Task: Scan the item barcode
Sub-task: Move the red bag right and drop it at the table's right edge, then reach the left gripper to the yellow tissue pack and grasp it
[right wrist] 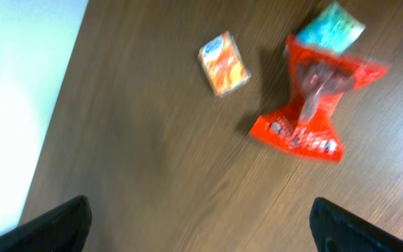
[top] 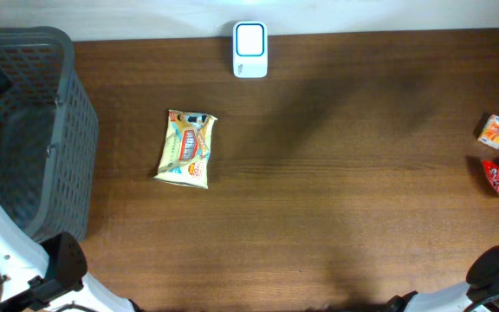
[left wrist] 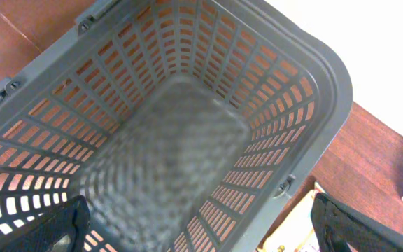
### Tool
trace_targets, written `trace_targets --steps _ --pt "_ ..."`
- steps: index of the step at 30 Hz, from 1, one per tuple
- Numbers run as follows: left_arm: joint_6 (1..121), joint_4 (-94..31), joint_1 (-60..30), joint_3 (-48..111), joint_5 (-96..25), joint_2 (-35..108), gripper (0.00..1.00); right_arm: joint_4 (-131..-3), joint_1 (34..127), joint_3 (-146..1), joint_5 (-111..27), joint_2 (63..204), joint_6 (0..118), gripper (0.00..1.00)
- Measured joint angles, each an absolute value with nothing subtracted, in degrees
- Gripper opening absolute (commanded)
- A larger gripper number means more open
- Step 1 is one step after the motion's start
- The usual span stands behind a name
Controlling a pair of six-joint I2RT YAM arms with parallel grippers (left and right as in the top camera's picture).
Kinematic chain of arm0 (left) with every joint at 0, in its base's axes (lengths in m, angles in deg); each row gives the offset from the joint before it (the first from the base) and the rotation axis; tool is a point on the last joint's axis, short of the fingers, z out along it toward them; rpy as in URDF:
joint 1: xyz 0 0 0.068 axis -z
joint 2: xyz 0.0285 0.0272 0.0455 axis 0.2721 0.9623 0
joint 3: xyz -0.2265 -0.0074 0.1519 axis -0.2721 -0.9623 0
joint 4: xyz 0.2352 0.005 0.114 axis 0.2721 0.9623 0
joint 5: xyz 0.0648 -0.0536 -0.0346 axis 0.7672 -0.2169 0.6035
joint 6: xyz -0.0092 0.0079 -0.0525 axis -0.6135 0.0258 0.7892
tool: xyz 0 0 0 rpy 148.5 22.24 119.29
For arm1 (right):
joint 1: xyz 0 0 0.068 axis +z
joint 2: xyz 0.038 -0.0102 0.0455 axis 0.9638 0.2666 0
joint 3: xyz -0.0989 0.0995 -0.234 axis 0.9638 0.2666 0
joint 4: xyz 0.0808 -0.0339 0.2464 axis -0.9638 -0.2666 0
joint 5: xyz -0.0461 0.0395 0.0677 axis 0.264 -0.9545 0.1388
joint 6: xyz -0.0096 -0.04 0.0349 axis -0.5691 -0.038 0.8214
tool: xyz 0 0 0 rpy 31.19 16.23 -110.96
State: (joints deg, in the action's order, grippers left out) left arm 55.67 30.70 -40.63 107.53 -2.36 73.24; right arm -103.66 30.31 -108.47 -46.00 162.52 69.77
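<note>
Black fingers [left wrist: 54, 227] of your left gripper [left wrist: 205, 234] sit at the two bottom corners of its wrist view, spread wide with nothing between them: jaws open. Directly ahead of the jaws is a grey plastic basket [left wrist: 313, 77], rectangular with rounded corners, slotted walls and a lattice floor (blurred). Past the basket's rim, beside the finger at the right of the view, you see a corner of the yellow packet [left wrist: 289, 231]. It is glossy film, lying flat on the brown wood-grain table [top: 345, 173], outside the basket and apart from both grippers. The white scanner [top: 250, 49], a rounded rectangle with blue trim, sits at the table's far edge, near the packet but not touching it.

Your right gripper [right wrist: 205, 234] also has its dark fingers at the corners: jaws open, holding nothing. Ahead of them lies a red wrapper [right wrist: 306, 105], crinkled and pinched at the middle, with a teal pack [right wrist: 331, 26] touching its far end. A small, blocky orange box [right wrist: 224, 64] lies just beside the wrapper.
</note>
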Motion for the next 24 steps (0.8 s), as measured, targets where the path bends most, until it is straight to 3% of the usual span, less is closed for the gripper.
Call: trace_targets --steps 3,16,18,22,24 --pt "55.67 30.72 -40.63 107.53 -2.36 73.24 0.99 -110.65 30.33 -108.36 -49.67 163.41 69.77 0.99" --pt "55.89 30.65 -40.63 107.53 -3.15 73.24 0.99 -111.11 30.33 -108.36 -50.65 163.52 69.77 0.99" --pt "56.70 30.68 -40.78 107.53 -10.19 73.24 0.99 -111.11 30.33 -108.36 -50.76 163.52 69.75 0.99" --pt "51.91 30.70 -40.00 107.53 -44.51 73.24 0.99 -111.13 30.33 -108.36 -51.02 163.52 69.75 0.98" --pt "47.65 30.70 -35.78 107.53 -53.90 73.24 0.99 -111.16 30.33 -108.36 -51.02 163.52 69.75 0.99"
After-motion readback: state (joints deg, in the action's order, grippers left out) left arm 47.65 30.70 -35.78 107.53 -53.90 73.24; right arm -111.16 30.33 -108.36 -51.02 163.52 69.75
